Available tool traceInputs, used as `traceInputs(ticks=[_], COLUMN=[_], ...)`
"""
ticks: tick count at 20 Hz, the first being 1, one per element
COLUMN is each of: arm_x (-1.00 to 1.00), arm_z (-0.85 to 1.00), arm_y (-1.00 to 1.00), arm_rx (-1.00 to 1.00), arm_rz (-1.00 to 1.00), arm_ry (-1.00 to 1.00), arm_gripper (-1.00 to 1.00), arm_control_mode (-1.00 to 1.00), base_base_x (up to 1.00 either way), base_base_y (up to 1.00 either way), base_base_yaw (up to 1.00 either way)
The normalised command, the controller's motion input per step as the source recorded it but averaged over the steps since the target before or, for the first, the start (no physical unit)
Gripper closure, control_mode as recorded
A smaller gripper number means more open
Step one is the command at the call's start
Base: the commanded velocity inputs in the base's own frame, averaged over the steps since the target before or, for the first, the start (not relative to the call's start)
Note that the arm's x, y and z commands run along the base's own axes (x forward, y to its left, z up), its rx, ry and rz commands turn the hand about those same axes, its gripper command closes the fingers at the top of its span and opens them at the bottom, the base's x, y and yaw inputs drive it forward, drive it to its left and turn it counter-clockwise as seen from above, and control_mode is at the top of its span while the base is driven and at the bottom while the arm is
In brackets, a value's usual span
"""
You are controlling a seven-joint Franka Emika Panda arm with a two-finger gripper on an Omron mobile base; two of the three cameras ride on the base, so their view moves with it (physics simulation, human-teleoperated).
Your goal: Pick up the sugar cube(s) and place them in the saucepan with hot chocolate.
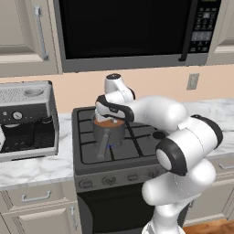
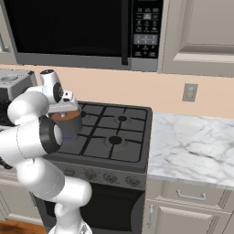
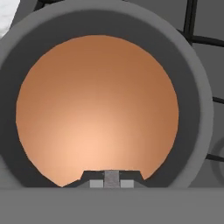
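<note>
The grey saucepan (image 1: 109, 133) stands on the front left burner of the stove, its long handle (image 1: 104, 149) pointing toward the front. In the hand view its rim (image 3: 197, 87) rings the orange-brown hot chocolate (image 3: 96, 109). My gripper (image 1: 109, 119) hangs straight down just above the liquid, and from the right side the gripper (image 2: 64, 112) sits over the saucepan (image 2: 69, 125). In the hand view the gripper (image 3: 111, 178) has its fingertips close together on a small pale grey sugar cube (image 3: 111, 176).
A black gas stove (image 1: 137, 141) holds the pan, with a microwave (image 1: 123, 32) above it. A coffee machine (image 1: 25, 119) stands on the marble counter to the left. More marble counter (image 2: 192, 146) stretches to the right of the stove.
</note>
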Motion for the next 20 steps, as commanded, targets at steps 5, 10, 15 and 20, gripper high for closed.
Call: traceInputs(ticks=[5,10,15,20], arm_x=[0.12,0.16,0.04,0.02], arm_z=[-0.02,-0.04,-0.10,-0.08], arm_y=[0.00,0.00,0.03,0.04], arm_rx=[0.00,0.00,0.00,0.00], arm_rz=[0.00,0.00,0.00,0.00], arm_ry=[0.00,0.00,0.00,0.00], arm_gripper=[1.00,1.00,1.00,-1.00], arm_control_mode=[-1.00,-1.00,-1.00,-1.00], base_base_x=[0.00,0.00,0.00,0.00], base_base_y=[0.00,0.00,0.00,0.00], base_base_yaw=[0.00,0.00,0.00,0.00])
